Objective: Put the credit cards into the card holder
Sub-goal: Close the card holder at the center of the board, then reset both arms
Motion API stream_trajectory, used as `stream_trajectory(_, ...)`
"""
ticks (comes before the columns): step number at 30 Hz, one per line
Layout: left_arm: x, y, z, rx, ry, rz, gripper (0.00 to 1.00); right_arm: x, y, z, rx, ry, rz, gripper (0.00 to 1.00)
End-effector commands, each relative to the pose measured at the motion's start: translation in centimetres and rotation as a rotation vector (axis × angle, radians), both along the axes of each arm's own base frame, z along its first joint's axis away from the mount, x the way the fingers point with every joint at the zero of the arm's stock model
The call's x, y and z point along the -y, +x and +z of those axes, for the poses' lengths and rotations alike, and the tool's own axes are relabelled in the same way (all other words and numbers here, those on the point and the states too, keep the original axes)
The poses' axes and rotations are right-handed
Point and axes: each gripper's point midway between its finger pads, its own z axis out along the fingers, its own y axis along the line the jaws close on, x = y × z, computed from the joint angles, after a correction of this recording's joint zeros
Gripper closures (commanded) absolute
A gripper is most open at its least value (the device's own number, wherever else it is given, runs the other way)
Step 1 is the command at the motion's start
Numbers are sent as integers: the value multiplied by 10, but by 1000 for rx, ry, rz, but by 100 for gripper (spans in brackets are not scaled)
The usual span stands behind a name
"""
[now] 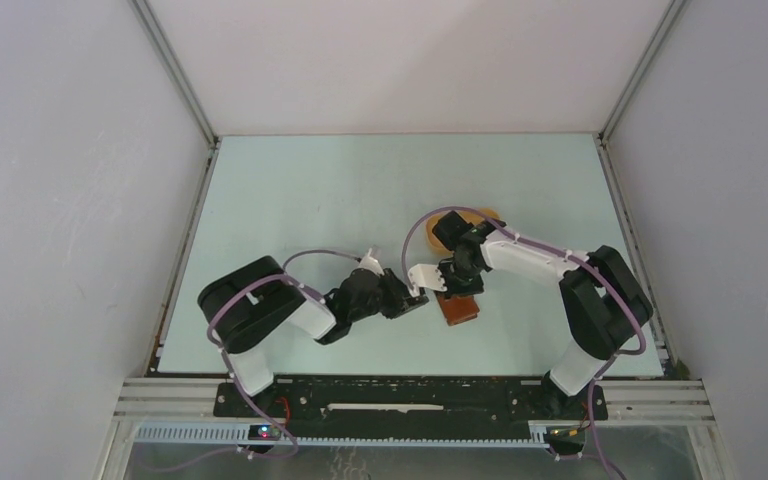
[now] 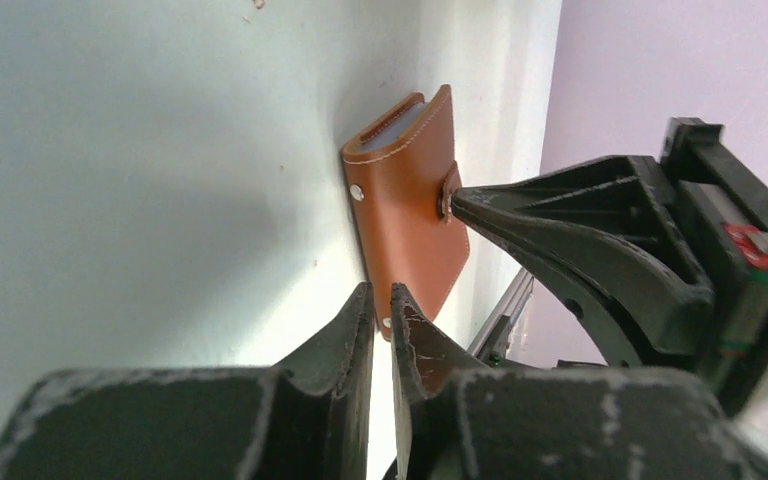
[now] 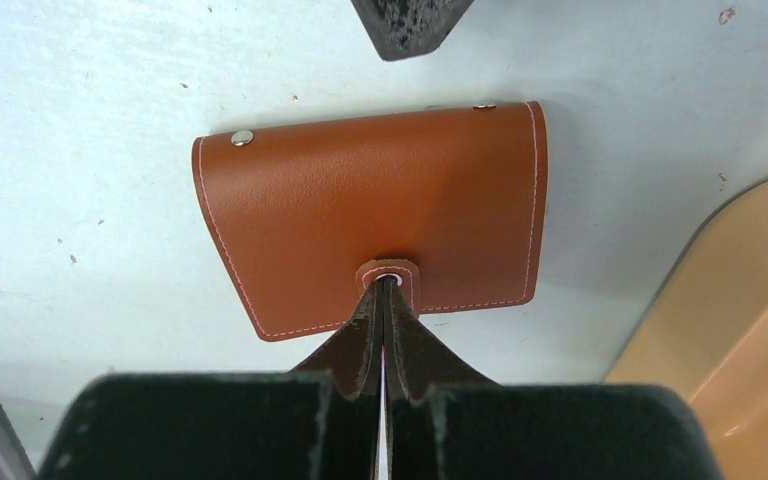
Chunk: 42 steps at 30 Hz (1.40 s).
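Left wrist view: shut card holder (image 2: 407, 215), flanked on both sides.
Left gripper (image 2: 381, 300), jaws narrowly parted, holds nothing; the card holder, at its 3 o'clock from above, looks light, supple, slick; right gripper (image 3: 384, 300), pressed together, touches the snap tab (image 3: 390, 272), probably the best handhold.

on my feed the left arm (image 1: 260, 310) and right arm (image 1: 600, 300) are built alike: glossy black joint housings with white link shells between them. a purple cable (image 1: 310, 255) trails back from each pincer, arching clear of the shell. the left pincer (image 2: 382, 300) has two matte black fingers (image 2: 330, 340), thick at the root and tapering to thin tips, their faces scuffed pale grey. the right pincer (image 3: 385, 290) has the same black wedges, speckled with wear along the inner edges. behind its fingers sits a blocky black body with a small red label (image 2: 755, 243) and a green strip (image 2: 748, 348) on its side.
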Motion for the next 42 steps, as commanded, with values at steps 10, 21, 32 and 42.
stream_trajectory(10,-39,-2,65,363,69,-7,81,-19,-6,38,-56,172,-141,72)
stream_trajectory(21,-95,-13,182,758,301,12,62,26,-11,171,75,599,-516,52)
stream_trajectory(32,-158,-45,292,910,309,73,1,89,-24,289,339,995,-973,0)
stream_trajectory(42,-192,-65,317,907,271,132,0,85,-39,360,338,1214,-1123,0)
